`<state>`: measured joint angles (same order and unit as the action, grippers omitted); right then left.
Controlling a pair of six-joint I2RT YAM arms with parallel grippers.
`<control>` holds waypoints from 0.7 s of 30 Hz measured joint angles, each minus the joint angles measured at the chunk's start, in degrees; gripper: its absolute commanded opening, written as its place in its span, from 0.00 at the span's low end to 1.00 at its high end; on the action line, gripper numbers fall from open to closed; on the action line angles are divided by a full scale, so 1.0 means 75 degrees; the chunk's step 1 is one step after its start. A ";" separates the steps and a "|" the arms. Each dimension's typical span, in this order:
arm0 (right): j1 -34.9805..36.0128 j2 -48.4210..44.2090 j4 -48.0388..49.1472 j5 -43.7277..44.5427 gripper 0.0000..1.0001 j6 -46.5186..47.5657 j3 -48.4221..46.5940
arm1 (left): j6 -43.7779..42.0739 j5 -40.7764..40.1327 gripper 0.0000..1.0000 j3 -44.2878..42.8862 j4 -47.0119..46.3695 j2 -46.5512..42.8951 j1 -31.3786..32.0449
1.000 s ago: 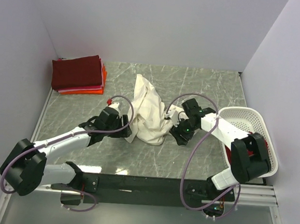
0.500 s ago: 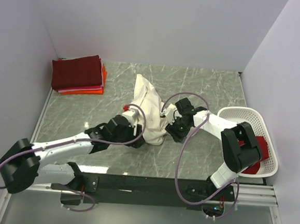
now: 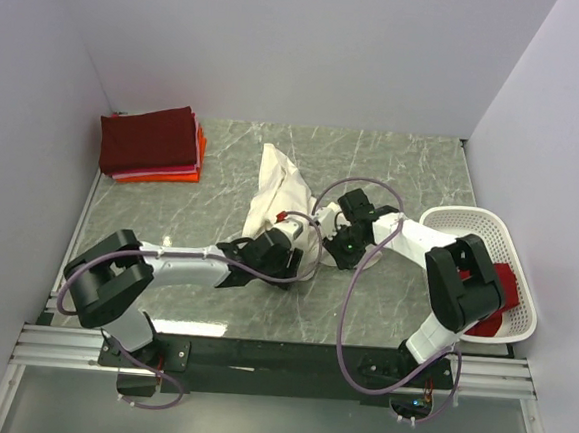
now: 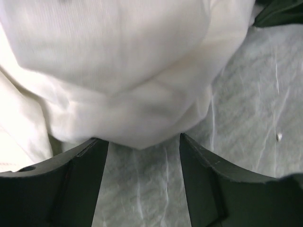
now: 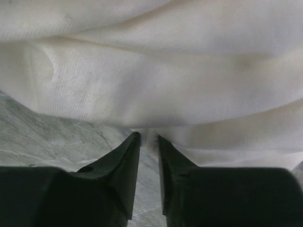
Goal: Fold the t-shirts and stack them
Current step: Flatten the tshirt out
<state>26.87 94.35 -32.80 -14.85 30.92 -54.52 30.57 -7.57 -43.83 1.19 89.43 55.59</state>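
Note:
The cream-white t-shirt (image 3: 274, 193) lies crumpled mid-table. Its lower hem fills the left wrist view (image 4: 118, 71) and the right wrist view (image 5: 156, 80). My left gripper (image 3: 292, 258) sits at the shirt's near end. It is open (image 4: 142, 144), its fingertips (image 4: 97, 146) at the hem and bare table between them. My right gripper (image 3: 328, 246) is at the shirt's right edge. Its jaws (image 5: 148, 138) are drawn close together, with a fold of the cream cloth pinched at the tips. Folded dark maroon (image 3: 148, 137), red and orange t-shirts are stacked at the back left.
A white lattice basket (image 3: 481, 228) stands at the right edge with red cloth (image 3: 498, 285) inside, partly behind the right arm. Walls enclose the grey marble table (image 3: 394, 165) on three sides. The black rail (image 3: 278, 356) runs along the near edge.
My left arm has swung right, bringing its gripper from the shirt's left side to its near hem. The right gripper shifted slightly left and its jaws have narrowed on the cloth.

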 measured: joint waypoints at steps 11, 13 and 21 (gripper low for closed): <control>-0.0070 0.0096 -0.0087 -0.0230 0.06 -0.0064 -0.0149 | -0.0169 -0.1049 0.42 -0.0373 -0.0152 0.0533 0.0268; -0.0099 0.0096 -0.0134 -0.0315 0.04 -0.0076 -0.0154 | -0.0213 -0.1131 0.19 -0.0507 -0.0189 0.0804 0.0268; -0.0361 -0.0052 -0.0609 -0.0545 0.00 -0.0096 -0.0356 | -0.0254 -0.1297 0.01 -0.0638 -0.0032 0.0609 0.0271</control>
<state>24.16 93.95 -37.36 -18.94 30.20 -57.19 28.67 -17.30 -48.62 0.95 94.00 57.63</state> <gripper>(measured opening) 0.009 0.024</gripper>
